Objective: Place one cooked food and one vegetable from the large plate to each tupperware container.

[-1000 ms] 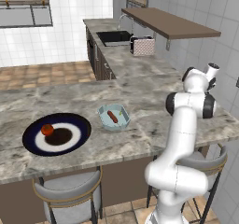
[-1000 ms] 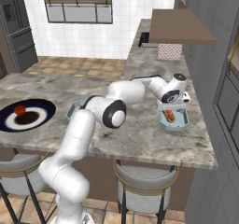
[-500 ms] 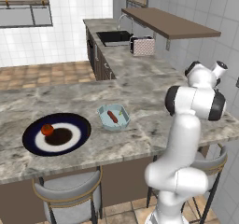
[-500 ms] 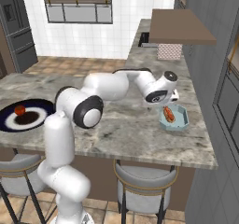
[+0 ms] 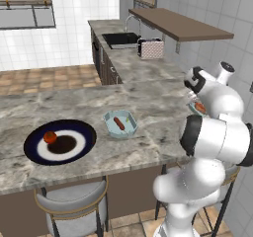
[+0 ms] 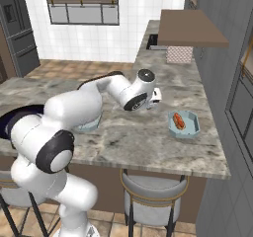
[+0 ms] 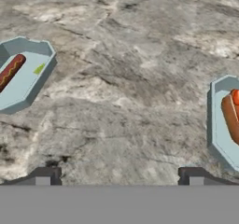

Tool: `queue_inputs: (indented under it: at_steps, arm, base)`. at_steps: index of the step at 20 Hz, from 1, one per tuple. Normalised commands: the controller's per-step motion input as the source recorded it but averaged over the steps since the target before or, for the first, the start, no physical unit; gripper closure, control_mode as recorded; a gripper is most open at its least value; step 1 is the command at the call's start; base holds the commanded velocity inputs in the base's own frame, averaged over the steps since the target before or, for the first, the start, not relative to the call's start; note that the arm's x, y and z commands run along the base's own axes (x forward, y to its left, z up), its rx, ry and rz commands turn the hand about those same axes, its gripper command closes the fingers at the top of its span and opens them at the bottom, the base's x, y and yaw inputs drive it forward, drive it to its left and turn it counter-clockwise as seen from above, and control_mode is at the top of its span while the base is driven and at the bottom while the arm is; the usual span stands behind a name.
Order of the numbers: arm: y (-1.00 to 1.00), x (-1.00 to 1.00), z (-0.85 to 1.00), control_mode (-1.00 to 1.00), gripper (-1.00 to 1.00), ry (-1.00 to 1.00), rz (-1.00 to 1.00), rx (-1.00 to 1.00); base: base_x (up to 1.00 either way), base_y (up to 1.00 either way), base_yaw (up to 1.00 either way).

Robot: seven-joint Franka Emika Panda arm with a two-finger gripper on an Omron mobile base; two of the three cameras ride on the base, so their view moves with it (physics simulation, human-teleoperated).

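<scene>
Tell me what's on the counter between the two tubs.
Nothing: in the hand view, bare marbled counter runs from the left tub to the right tub. The open gripper hovers over that stretch.

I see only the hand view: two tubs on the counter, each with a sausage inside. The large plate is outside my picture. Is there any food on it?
Observer: Yes. One round red tomato lies on the large plate, at the edge of its brown centre.
Operator: Where is the plate, seen from the tub with the bare sausage?
Observer: In the left base view it is on the same counter, to the left of that tub, and the two do not touch.
Operator: And the tub with the bun?
Observer: In the right base view that tub sits toward the right end of the counter, with bare stone around it.
</scene>
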Motion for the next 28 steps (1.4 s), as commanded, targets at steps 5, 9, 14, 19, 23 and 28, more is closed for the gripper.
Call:
queue_inputs:
  at_steps: [5, 9, 14, 19, 23, 28]
  arm:
    - [1.00, -0.53, 0.35, -1.00, -1.00, 0.09, -0.04, 0.12]
    - [1.00, -0.30, 0.26, -1.00, -1.00, 0.13, -0.05, 0.11]
    - [1.00, -0.33, 0.26, -1.00, -1.00, 0.11, -0.02, 0.09]
    - [1.00, -0.32, 0.05, -1.00, -1.00, 0.13, 0.00, 0.09]
    - [1.00, -0.27, 0.00, -1.00, -1.00, -0.01, 0.02, 0.00]
    - [1.00, -0.06, 0.00, -1.00, -1.00, -0.02, 0.05, -0.03]
  base:
    - [0.00, 0.00, 0.00]
    - [0.00, 0.00, 0.00]
    - [0.00, 0.00, 0.00]
    - [0.00, 0.00, 0.00]
    - [0.00, 0.00, 0.00]
    - [0.00, 0.00, 0.00]
